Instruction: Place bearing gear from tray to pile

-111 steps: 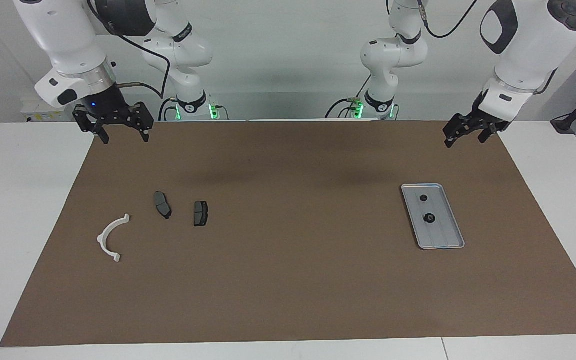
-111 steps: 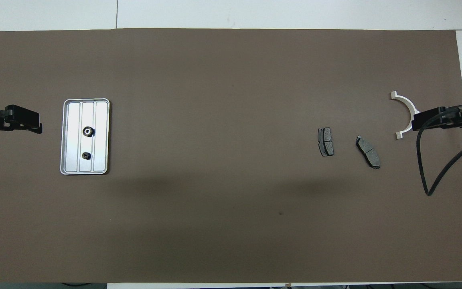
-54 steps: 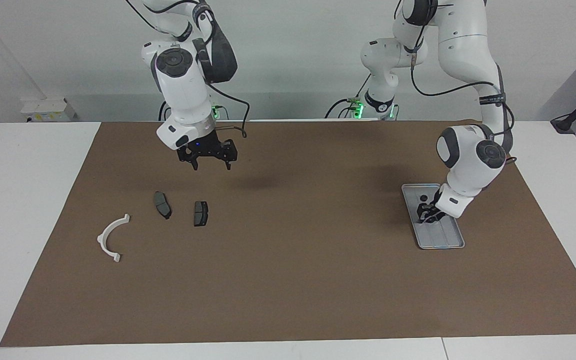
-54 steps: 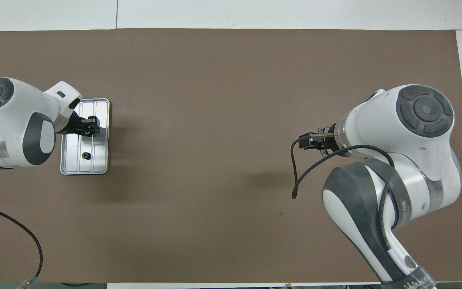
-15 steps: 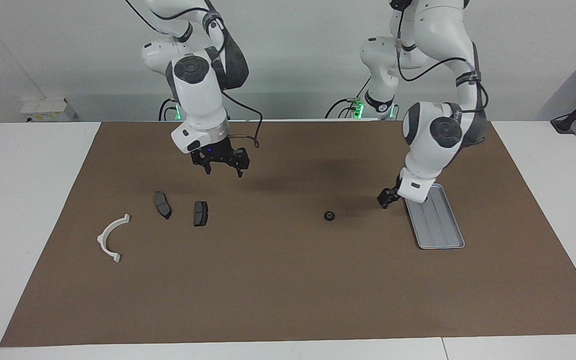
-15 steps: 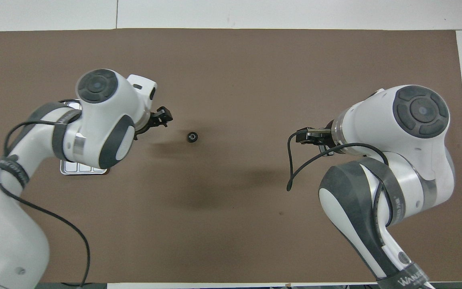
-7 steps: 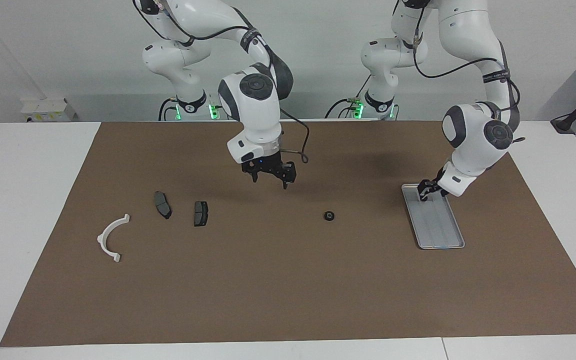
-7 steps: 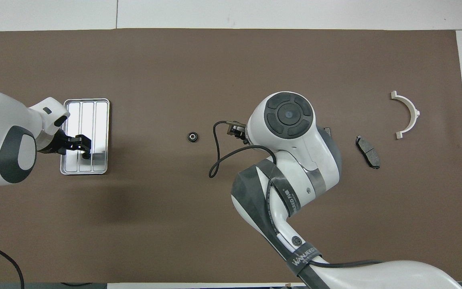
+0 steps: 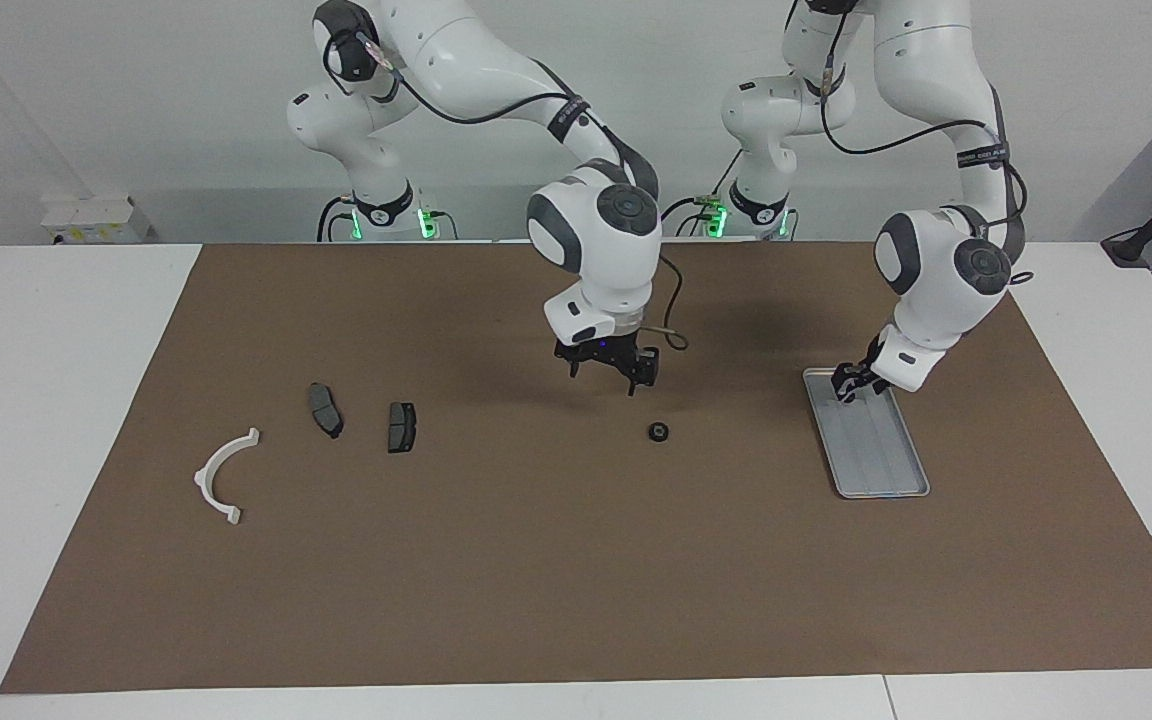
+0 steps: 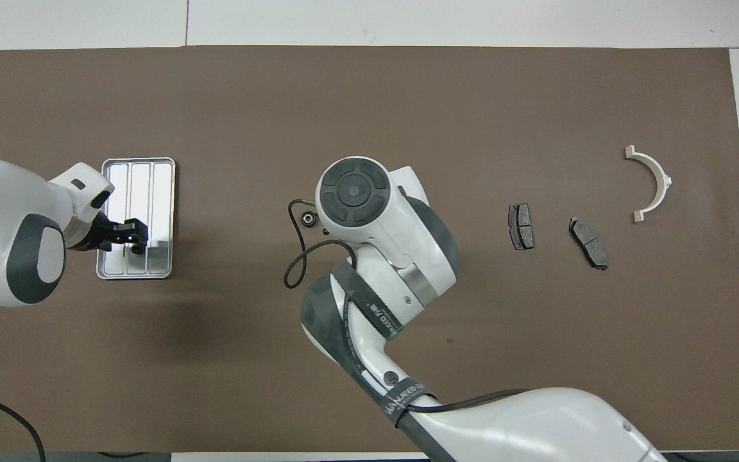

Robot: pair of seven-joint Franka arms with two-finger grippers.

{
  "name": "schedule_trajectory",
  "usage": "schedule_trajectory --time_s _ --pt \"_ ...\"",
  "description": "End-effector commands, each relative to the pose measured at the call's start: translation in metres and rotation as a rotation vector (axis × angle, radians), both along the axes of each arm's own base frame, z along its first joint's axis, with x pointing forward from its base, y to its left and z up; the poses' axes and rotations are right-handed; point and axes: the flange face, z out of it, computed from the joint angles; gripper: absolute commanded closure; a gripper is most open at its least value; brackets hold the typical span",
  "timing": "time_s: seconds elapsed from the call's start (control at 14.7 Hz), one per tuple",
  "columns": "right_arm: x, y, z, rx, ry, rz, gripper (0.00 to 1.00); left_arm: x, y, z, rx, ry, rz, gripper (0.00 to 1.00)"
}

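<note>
One bearing gear (image 9: 658, 432) (image 10: 307, 219), small, dark and round, lies on the brown mat between the tray and the pile. My right gripper (image 9: 603, 381) hangs open and empty over the mat just beside that gear. In the overhead view the right arm's wrist hides it. The silver tray (image 9: 876, 450) (image 10: 142, 179) lies toward the left arm's end. My left gripper (image 9: 846, 388) (image 10: 133, 242) is down at the tray's end nearer the robots and hides what is under it. The pile is a white half-ring bracket (image 9: 224, 475) (image 10: 650, 183) and two brake pads (image 9: 325, 409) (image 9: 401, 426).
The brown mat (image 9: 536, 580) covers most of the white table. A black cable loop (image 10: 292, 256) dangles from the right arm's wrist near the gear. The right arm stretches across the middle of the mat in the overhead view.
The right gripper has swung from near the brake pads to just beside the gear on the mat. The left gripper went from the mat back to the tray and has stayed there.
</note>
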Motion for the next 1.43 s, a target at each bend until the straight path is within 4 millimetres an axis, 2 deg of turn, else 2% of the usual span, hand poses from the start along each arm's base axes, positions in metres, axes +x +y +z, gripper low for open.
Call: schedule_trajectory --time_s 0.0,0.2,0.27,0.34,0.54,0.81,1.02,1.22,1.29,1.36 --pt "0.016 0.024 -0.016 -0.024 -0.011 -0.015 0.05 -0.017 -0.002 -0.008 -0.001 -0.034 0.017 0.35" --pt "0.026 0.042 -0.026 -0.03 -0.013 -0.037 0.08 -0.017 -0.001 -0.01 -0.001 -0.044 0.019 0.37" --pt "0.024 0.055 -0.031 -0.033 -0.021 -0.03 0.08 -0.017 -0.001 -0.01 -0.001 -0.044 0.019 0.38" --pt "0.026 0.06 -0.029 -0.027 -0.031 -0.033 0.08 -0.017 -0.001 -0.01 -0.001 -0.044 0.019 0.38" --pt "0.025 0.066 -0.051 -0.035 -0.022 -0.032 0.08 -0.017 -0.001 -0.01 -0.001 -0.045 0.019 0.39" --pt "0.015 0.081 -0.071 -0.033 -0.029 -0.027 0.08 -0.017 -0.002 -0.011 -0.002 -0.044 0.017 0.44" --pt "0.015 0.08 -0.074 -0.04 -0.026 -0.033 0.08 -0.018 -0.002 -0.012 -0.003 -0.041 0.02 0.53" --pt "0.015 0.081 -0.074 -0.035 -0.029 -0.035 0.2 -0.018 -0.003 -0.012 -0.002 -0.039 0.017 0.69" --pt "0.015 0.08 -0.075 -0.035 -0.029 -0.036 0.24 -0.018 -0.003 -0.012 -0.001 -0.038 0.017 0.77" --pt "0.015 0.082 -0.076 -0.026 -0.034 -0.038 0.32 -0.018 -0.003 -0.012 -0.001 -0.036 0.017 0.85"
